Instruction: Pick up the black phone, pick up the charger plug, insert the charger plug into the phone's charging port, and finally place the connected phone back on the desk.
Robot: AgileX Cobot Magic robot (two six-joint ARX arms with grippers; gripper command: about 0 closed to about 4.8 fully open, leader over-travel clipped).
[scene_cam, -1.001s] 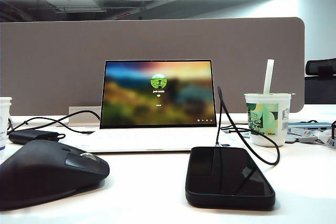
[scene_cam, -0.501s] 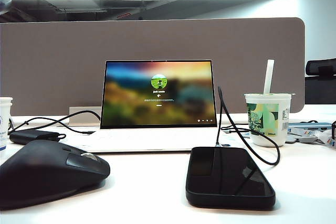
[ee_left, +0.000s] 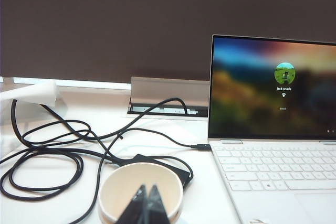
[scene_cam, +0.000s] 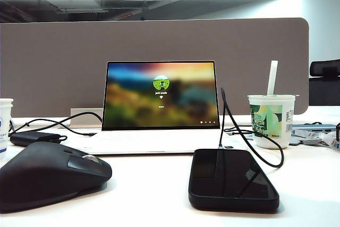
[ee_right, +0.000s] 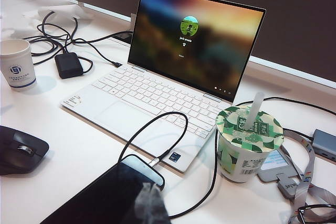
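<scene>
The glossy black phone (ee_right: 107,195) lies flat on the white desk (ee_right: 63,145) just beneath the closed, empty right pincer (ee_right: 149,203), charger plug (ee_right: 154,161) inserted; the left pincer (ee_left: 145,203), fingers pressed together, hovers over a paper cup (ee_left: 113,192)

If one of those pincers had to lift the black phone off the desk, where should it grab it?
Probably across its two long edges near the middle, coming straight down from above. The black phone lies flat, screen up, on the desk, so only its thin rounded sides offer a pinch. Its far short end is taken by the charger plug. The shut right gripper hovers over it.
</scene>
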